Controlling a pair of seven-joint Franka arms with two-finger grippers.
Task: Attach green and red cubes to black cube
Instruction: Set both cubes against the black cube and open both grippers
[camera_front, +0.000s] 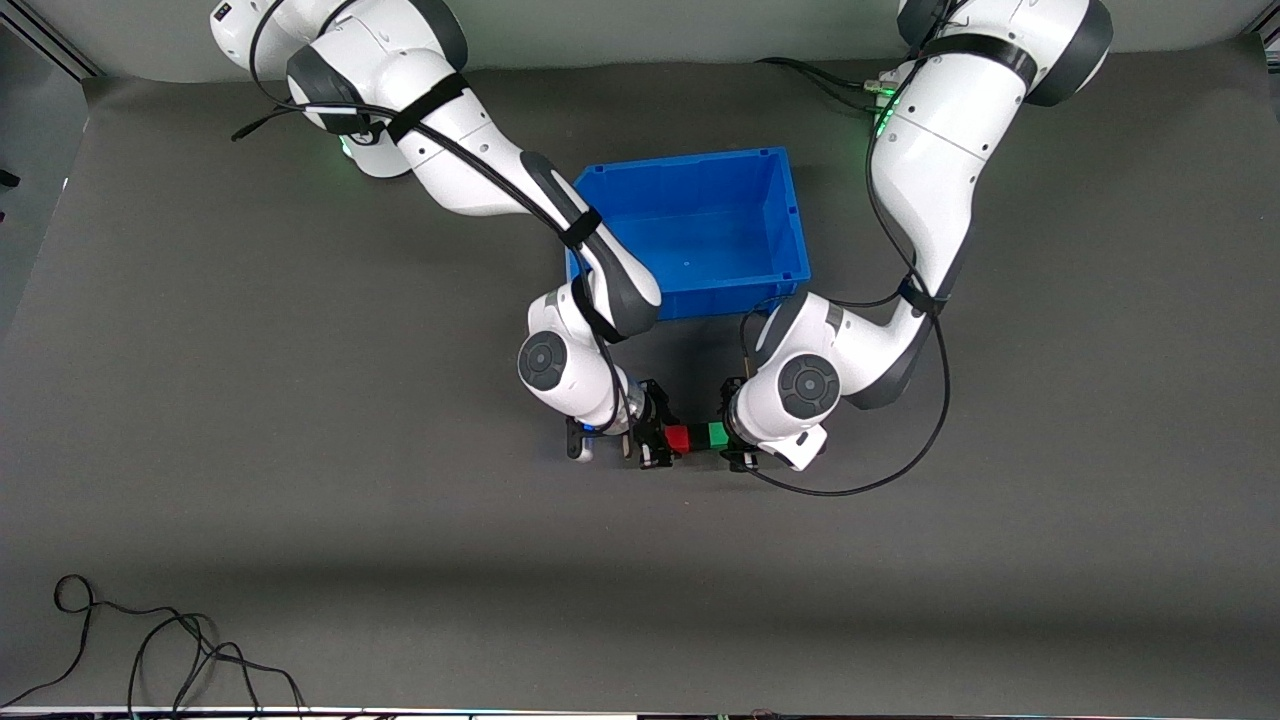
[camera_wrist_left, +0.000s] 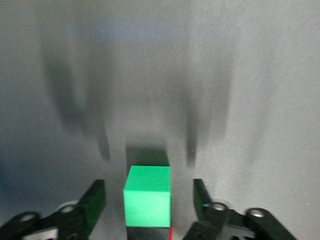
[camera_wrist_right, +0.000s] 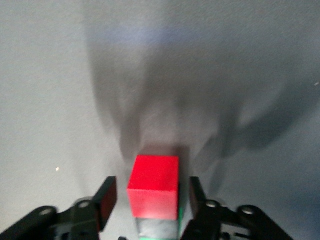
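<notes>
Red cube (camera_front: 677, 438), black cube (camera_front: 698, 437) and green cube (camera_front: 717, 434) in a row nearer the front camera than blue bin (camera_front: 790, 215), wrist views alone showing left gripper (camera_wrist_left: 150, 200) open around green, right gripper (camera_wrist_right: 152, 197) open around red.

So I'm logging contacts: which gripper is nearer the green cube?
Left. The left gripper straddles the green cube, fingers open. The right gripper straddles the red cube, the black cube between them.
</notes>
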